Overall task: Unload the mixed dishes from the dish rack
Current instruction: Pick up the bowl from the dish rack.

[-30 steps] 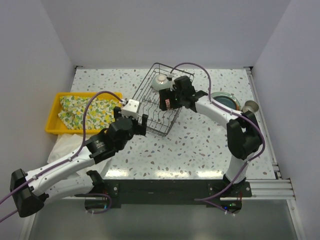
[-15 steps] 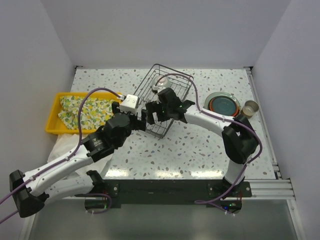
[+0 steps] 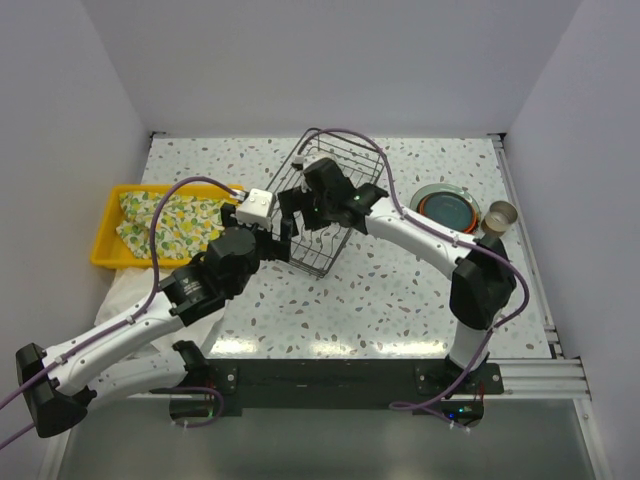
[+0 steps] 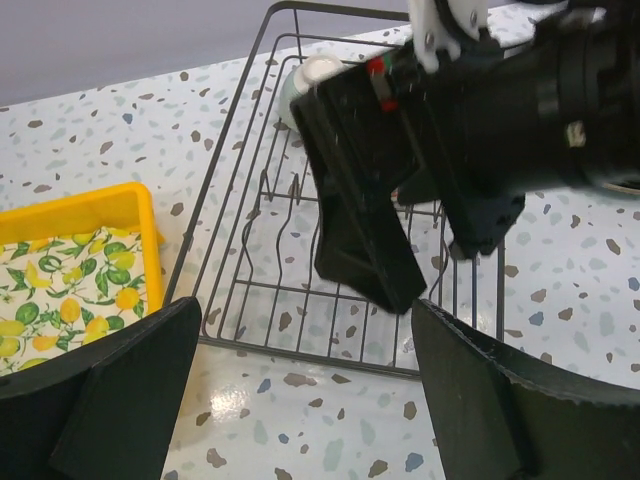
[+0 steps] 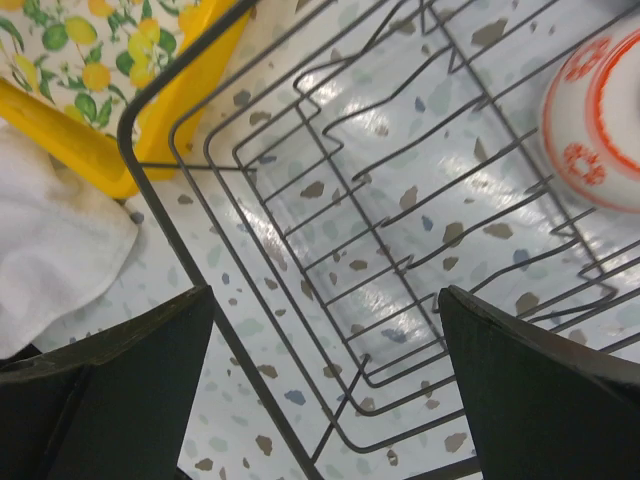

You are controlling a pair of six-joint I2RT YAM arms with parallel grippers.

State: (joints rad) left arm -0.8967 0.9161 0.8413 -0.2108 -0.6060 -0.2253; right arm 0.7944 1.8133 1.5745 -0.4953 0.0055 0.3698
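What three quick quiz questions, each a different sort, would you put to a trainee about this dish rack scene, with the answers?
1. True or false: the stack of plates sits inside the dish rack.
2. Which dish lies in the rack? A, a red-patterned bowl; B, a fork; C, a glass.
3. Fill in: the left tool and the right tool both stand ___.

Key: 1 false, the plates are on the table to the rack's right; 2 A; 3 open.
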